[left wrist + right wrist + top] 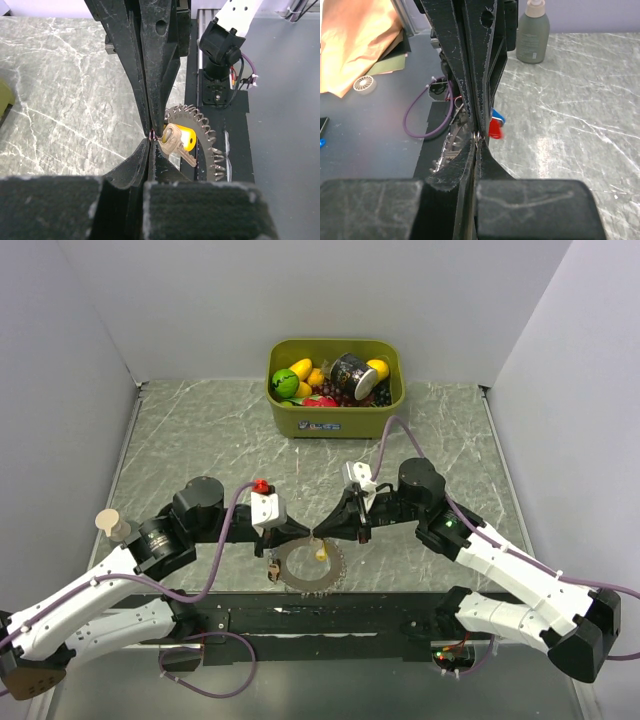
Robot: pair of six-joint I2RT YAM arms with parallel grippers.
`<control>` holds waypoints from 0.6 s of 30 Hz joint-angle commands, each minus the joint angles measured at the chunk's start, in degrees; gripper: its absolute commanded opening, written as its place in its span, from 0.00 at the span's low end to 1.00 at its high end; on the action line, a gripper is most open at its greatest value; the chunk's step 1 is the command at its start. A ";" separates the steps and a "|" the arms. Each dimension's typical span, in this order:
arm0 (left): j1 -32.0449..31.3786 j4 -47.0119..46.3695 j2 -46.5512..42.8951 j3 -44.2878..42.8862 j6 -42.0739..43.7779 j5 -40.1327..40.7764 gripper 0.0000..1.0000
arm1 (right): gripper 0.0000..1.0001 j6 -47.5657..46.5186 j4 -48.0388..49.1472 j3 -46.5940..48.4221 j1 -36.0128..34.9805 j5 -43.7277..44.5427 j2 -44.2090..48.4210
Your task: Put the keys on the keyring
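Note:
The grey keyring [308, 568] with its coiled rim hangs in the air above the table's near edge, partly over the black strip. My left gripper [307, 533] and right gripper [317, 533] meet tip to tip over its far rim. Both are shut, pinching a thin bit of the ring's wire between their tips. In the left wrist view my left gripper [150, 138] faces the other's fingers, and a yellow-headed key [178, 141] hangs right beside the pinch, over the keyring [211, 145]. Past my right gripper [478, 138] in its wrist view are red and blue parts on my left arm, with the keyring [446, 149] to the left.
A green bin [335, 420] of toy fruit and a dark can stands at the back centre. A small bottle [110, 525] stands at the table's left edge. Purple cables [422, 122] loop off the near edge, by a copper-coloured bag [355, 40].

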State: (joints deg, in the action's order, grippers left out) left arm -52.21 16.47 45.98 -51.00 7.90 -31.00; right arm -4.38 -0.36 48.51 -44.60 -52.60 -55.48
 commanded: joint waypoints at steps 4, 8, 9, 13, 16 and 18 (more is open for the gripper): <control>-0.35 1.01 -2.03 -4.70 0.09 2.52 0.34 | 0.00 -2.91 -3.15 3.60 0.30 3.11 -0.50; -0.35 9.70 0.77 -10.51 1.67 4.55 0.52 | 0.00 -6.06 -7.10 5.45 0.30 4.08 -1.73; -0.27 11.38 2.70 -11.83 2.55 4.81 0.54 | 0.00 -6.60 -9.02 5.98 0.39 4.34 -2.60; -0.35 19.80 8.94 -18.86 3.96 4.46 0.56 | 0.00 -8.97 -12.03 8.35 0.30 5.31 -4.45; -0.27 24.03 14.13 -22.38 5.28 4.37 0.51 | 0.00 -9.15 -12.04 8.35 0.30 5.49 -4.81; -0.35 25.27 17.12 -23.96 6.16 4.02 0.37 | 0.00 -8.89 -11.60 7.48 0.39 5.66 -4.20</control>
State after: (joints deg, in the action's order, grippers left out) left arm -52.34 33.61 57.71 -71.75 11.31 -27.09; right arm -12.03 -13.04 53.60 -44.58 -47.22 -60.64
